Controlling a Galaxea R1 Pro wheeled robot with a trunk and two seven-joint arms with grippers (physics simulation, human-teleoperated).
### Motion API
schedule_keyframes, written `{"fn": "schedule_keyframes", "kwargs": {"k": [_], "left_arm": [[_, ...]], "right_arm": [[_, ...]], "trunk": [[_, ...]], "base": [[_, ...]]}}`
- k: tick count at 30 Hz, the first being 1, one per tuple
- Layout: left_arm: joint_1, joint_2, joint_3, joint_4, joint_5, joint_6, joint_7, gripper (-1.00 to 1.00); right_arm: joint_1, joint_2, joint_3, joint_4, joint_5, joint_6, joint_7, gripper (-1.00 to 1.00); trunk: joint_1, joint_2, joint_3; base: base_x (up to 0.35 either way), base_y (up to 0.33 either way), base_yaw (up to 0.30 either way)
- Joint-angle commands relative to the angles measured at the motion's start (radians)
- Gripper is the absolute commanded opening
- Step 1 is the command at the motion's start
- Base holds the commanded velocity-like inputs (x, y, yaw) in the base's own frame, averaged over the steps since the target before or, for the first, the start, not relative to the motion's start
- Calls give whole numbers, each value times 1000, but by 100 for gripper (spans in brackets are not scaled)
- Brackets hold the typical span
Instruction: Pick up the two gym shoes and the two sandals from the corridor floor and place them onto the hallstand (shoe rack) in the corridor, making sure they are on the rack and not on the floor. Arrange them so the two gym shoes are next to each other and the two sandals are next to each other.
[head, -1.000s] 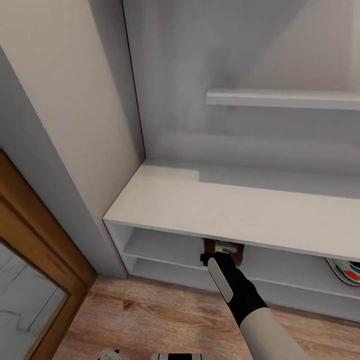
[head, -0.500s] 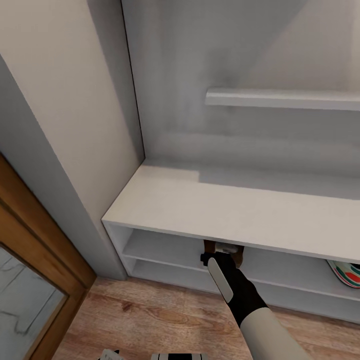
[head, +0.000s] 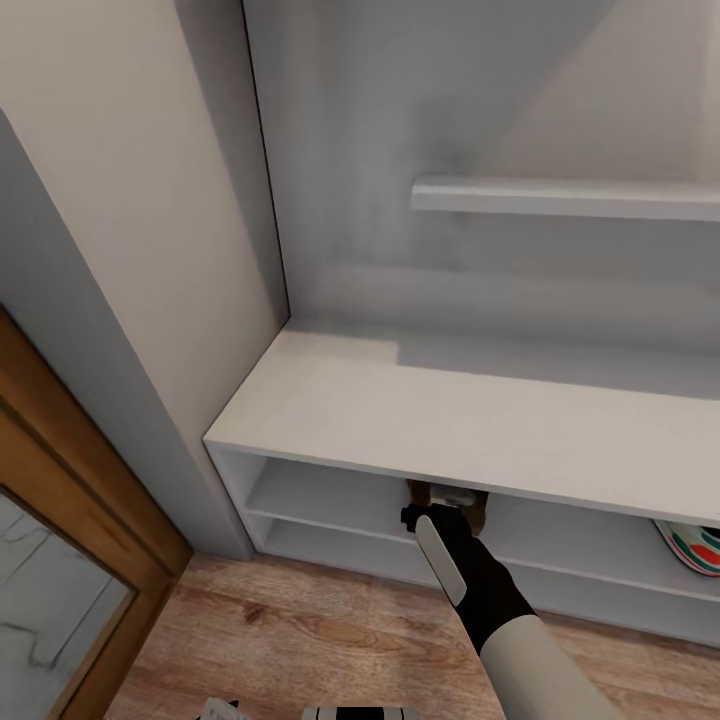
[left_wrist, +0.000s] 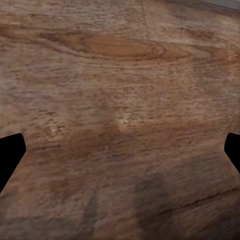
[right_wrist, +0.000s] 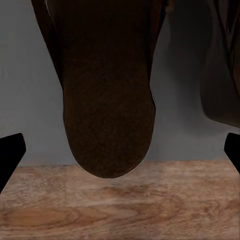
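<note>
Reaching under the top board of the hallstand (head: 440, 420), the right tool (head: 445, 497) is seen at the front of the upper shelf opening, where a dark brown sandal (right_wrist: 107, 95) lies. In the right wrist view the sandal's rounded end juts over the shelf's front edge, between the tool's two black fingertips (right_wrist: 10, 155), which stand wide apart and touch nothing; the sandal is judged to be released. A second dark brown shape, probably the other sandal (right_wrist: 222, 75), is seen just beside the first. One gym shoe (head: 690, 545) is seen on the same shelf, well along from the sandals toward the hallstand's far end; whether its partner sits beside it cannot be told. The left tool (left_wrist: 120, 150) is held over the corridor floor (left_wrist: 120, 75), its tips apart and nothing between them. As a judgement, the placing is largely done; what is left is withdrawing the arm and checking the second shoe.
</note>
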Motion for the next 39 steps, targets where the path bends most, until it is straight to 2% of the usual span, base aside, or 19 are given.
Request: {"fn": "schedule_keyframes", "kwargs": {"k": [1,11,39], "left_arm": [[-1,0,8,1,-10,-5,-3,100],[-1,0,8,1,-10,-6,-2,100],[0,0,8,5,-8,-6,3,100]], "right_arm": [[-1,0,3,-1,-10,1,-10,100],[-1,0,3,-1,-10,1,-9,100],[-1,0,6,2,-9,0,-9,100]], "trunk": [[0,0,-1],[0,0,-1],[0,0,-1]], "base": [[-48,0,0],[-232,-24,0],[-313,-70,0]]}}
